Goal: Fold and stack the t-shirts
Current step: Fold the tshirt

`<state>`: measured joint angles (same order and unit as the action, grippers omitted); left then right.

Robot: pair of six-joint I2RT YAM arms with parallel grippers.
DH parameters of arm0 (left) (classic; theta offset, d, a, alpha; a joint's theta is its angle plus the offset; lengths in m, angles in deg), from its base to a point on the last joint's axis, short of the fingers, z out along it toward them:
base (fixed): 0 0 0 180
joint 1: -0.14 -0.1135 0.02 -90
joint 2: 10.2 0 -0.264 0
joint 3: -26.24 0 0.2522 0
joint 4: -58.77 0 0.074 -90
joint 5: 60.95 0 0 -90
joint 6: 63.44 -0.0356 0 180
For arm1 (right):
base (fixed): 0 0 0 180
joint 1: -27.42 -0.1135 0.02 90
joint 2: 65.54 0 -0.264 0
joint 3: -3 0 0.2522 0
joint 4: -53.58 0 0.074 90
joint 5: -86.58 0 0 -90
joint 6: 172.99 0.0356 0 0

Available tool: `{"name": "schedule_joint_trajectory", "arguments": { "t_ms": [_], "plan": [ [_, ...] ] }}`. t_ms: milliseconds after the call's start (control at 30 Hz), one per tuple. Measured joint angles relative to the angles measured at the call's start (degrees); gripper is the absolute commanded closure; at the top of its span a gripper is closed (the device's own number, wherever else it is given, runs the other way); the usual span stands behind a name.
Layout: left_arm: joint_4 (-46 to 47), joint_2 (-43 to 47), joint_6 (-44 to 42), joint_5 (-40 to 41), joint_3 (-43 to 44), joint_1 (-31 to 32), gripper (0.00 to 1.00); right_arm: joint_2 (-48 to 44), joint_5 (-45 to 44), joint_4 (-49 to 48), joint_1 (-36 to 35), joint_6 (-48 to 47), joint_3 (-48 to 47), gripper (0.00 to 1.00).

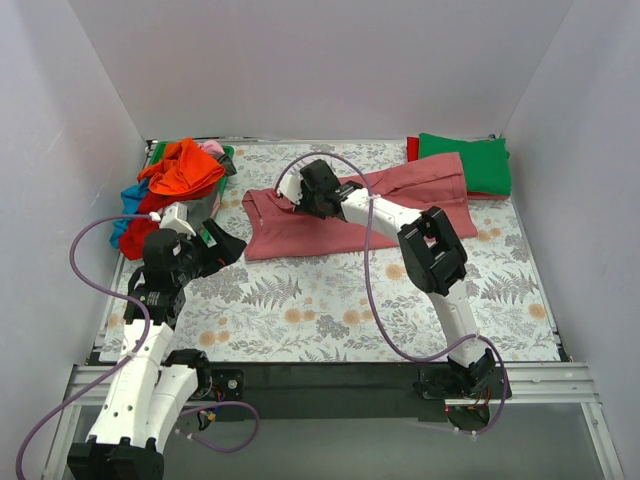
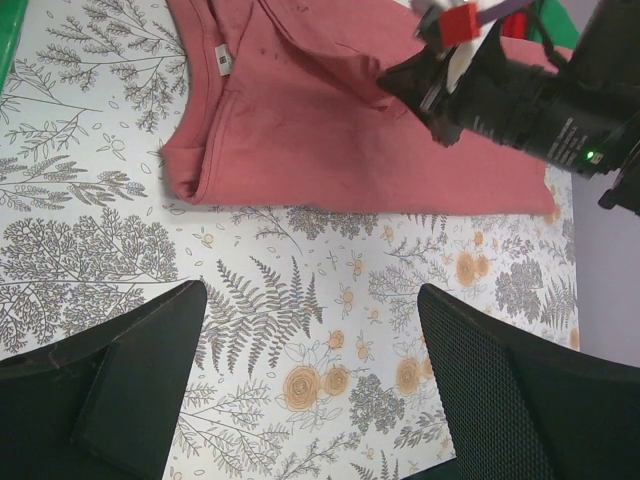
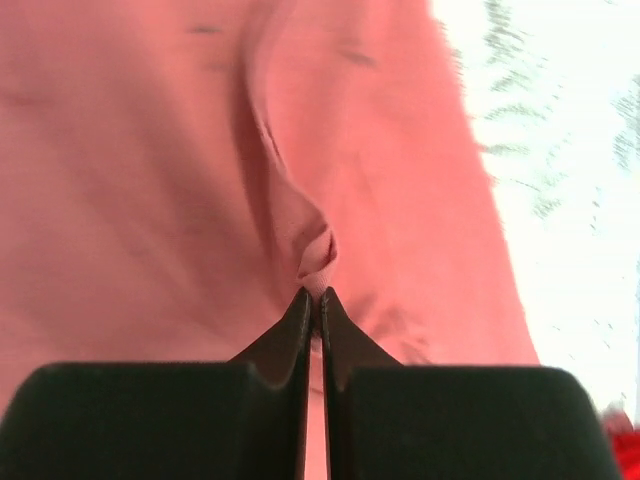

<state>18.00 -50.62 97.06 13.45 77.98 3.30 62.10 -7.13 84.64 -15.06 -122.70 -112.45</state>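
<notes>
The large dusty-rose t-shirt (image 1: 400,195) lies partly folded across the far middle of the table. It also shows in the left wrist view (image 2: 330,120), where its white neck tag (image 2: 221,60) is visible. My right gripper (image 1: 300,195) is over the shirt's left part, shut on a pinch of its fabric (image 3: 316,250). My left gripper (image 2: 310,390) is open and empty, hovering over the floral covering near the shirt's left end; in the top view it is at the left (image 1: 225,245). A green folded t-shirt (image 1: 465,160) on a red one sits at the far right.
A heap of orange (image 1: 185,165), red, blue, pink and green t-shirts lies at the far left corner. The floral-and-fern table covering (image 1: 330,300) spreads to the black front rail. White walls enclose three sides.
</notes>
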Motion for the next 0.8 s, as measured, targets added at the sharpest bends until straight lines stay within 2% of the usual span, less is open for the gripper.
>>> {"name": "schedule_joint_trajectory", "arguments": {
  "t_ms": [133, 167, 200, 233, 300, 600, 700, 800],
  "plan": [
    [0.0, -0.22, 0.0, 0.02, 0.0, 0.0, 0.14, 0.0, -2.82, -2.4, 2.49, 3.54, -1.14, 0.98],
    [0.0, -0.31, 0.0, 0.02, 0.0, 0.0, 0.14, 0.02, -3.5, -2.84, 3.06, 4.46, -1.18, 0.89],
    [0.0, -0.39, 0.0, 0.02, 0.0, 0.0, 0.14, 0.02, -4.11, -3.08, 3.65, 5.53, -1.18, 0.69],
    [0.0, -0.46, 0.0, 0.02, 0.0, 0.0, 0.14, 0.02, -4.79, -3.28, 4.22, 7.02, -1.18, 0.59],
    [0.0, -0.52, 0.0, 0.04, 0.0, 0.0, 0.14, 0.02, -6.01, -3.76, 5.2, 8.59, -1.18, 0.49],
    [0.09, -0.9, 0.83, -0.61, -0.02, 0.0, 0.14, -0.07, -7.91, -3.96, 7.04, 12.72, -1.16, 0.47],
    [1.62, -2.58, 2.84, -2.64, -0.83, 0.0, 0.15, -2.25, -3.06, -3.23, 7.74, 11.82, 1.03, 0.42],
    [3.21, -6.88, 6.23, -5.73, -2.95, 0.0, 0.19, -8.72, 7.21, 0.37, 9.14, 8.07, 6.45, 0.31]
  ]
}}
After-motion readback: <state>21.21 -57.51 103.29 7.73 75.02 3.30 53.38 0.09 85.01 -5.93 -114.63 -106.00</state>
